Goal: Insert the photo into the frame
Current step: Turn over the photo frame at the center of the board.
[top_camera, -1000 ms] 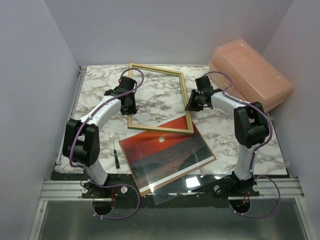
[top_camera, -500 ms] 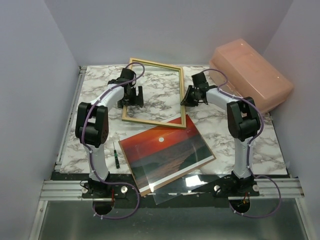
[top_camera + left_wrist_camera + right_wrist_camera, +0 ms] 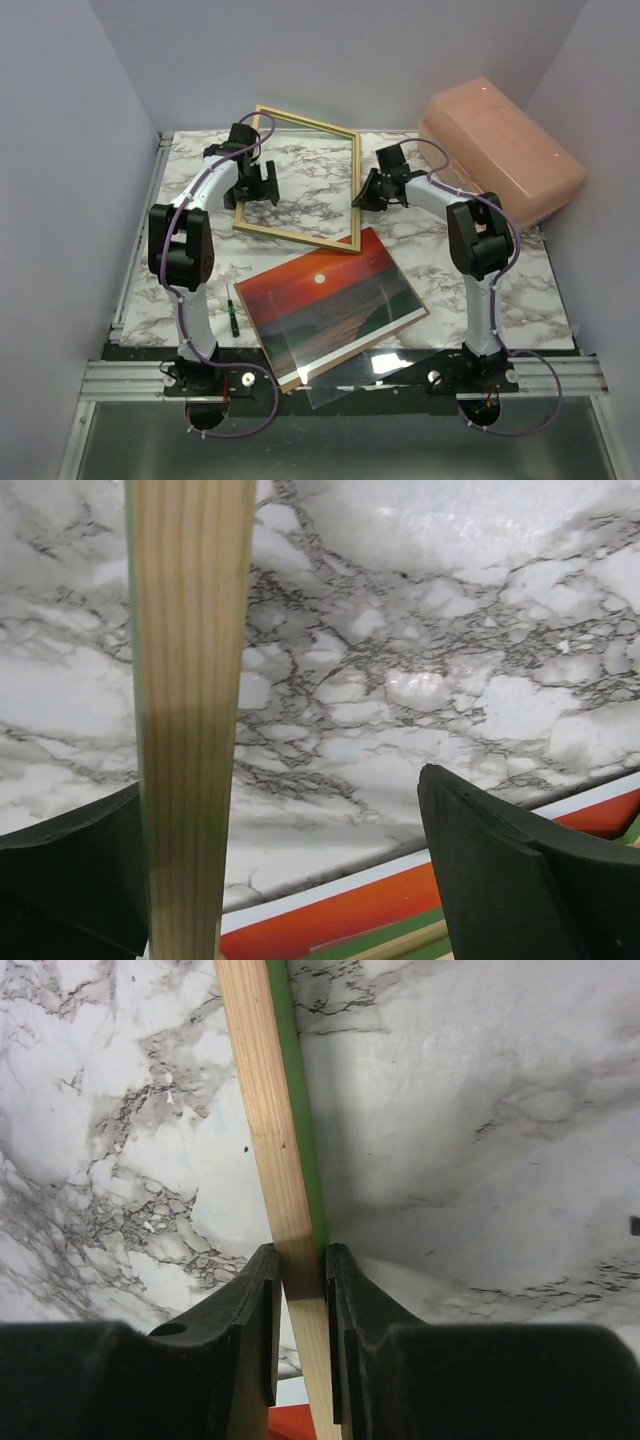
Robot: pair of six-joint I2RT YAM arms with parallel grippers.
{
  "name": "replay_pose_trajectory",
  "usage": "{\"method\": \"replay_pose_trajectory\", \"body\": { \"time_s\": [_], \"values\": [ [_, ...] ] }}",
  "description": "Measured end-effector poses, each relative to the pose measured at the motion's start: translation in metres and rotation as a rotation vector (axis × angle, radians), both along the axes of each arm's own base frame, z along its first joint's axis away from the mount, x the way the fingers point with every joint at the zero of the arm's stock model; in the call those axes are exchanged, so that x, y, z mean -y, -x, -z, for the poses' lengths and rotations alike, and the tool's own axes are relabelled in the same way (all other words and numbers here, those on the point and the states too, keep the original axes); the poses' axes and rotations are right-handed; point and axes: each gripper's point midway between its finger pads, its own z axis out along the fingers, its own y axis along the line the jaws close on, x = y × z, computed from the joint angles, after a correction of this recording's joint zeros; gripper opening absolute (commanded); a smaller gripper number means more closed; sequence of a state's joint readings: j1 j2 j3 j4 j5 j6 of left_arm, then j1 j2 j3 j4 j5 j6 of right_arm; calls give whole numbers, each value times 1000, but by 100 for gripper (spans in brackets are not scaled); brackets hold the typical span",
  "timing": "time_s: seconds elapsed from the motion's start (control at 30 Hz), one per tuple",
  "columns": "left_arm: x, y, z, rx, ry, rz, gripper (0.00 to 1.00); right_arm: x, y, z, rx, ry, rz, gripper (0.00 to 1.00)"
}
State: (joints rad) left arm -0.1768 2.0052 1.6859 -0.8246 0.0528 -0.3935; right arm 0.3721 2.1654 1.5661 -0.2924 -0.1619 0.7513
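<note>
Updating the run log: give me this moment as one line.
left jaws: open, frame rail between | right jaws: shut on frame rail | frame: wood side up | photo: flat, picture up

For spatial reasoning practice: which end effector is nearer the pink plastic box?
Right. The right end effector clamps the frame at its right rail, nearer the pink plastic box; the left end effector straddles its left rail, farther away.
</note>
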Motion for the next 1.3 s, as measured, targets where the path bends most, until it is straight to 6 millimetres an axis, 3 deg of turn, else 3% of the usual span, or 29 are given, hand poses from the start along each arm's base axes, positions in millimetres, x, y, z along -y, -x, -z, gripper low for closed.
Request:
{"method": "replay_pose_trajectory", "body": {
  "time_s": [0.6,0.93,1.17,1.3],
  "values": [
    [-83,35,4,-127,-156,-147,99,-15,-4,1,-14,-36,-7,0],
    [-101,81,-30,-66,-233,-179,98,-28,-27,-3,15,-9,-72,0],
    [-107,108,-32,-62,-249,-193,99,-27,-25,-2,11,3,-82,0],
    [-101,118,-35,-22,-199,-181,99,-27,-25,-1,13,4,-86,2]
  ]
}}
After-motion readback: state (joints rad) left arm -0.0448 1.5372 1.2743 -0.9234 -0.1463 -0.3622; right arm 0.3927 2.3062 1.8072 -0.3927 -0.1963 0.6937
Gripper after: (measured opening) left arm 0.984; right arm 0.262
